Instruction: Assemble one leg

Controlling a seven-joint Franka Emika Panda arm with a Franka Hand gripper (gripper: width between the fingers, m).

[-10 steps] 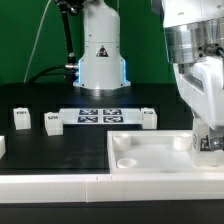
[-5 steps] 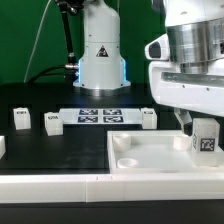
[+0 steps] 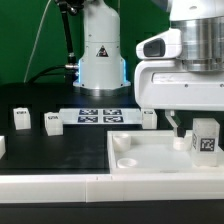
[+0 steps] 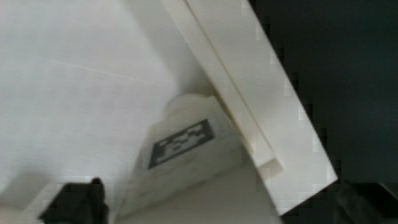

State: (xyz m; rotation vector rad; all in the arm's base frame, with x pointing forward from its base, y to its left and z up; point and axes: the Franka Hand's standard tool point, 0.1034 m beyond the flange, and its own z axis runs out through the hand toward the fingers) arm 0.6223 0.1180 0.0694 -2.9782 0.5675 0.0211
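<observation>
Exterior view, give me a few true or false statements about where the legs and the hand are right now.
1. A leg stands upright at the white panel's corner on the exterior view's right. True.
2. The hand is clamped on that leg. False: its fingers are open on either side of the leg, gripping nothing.
3. The marker board lies flat on the black table behind the panel. True.
4. Every loose leg sits on the panel. False: legs also stand on the table, off the panel.
5. The wrist view shows a tag on the leg. True.
</observation>
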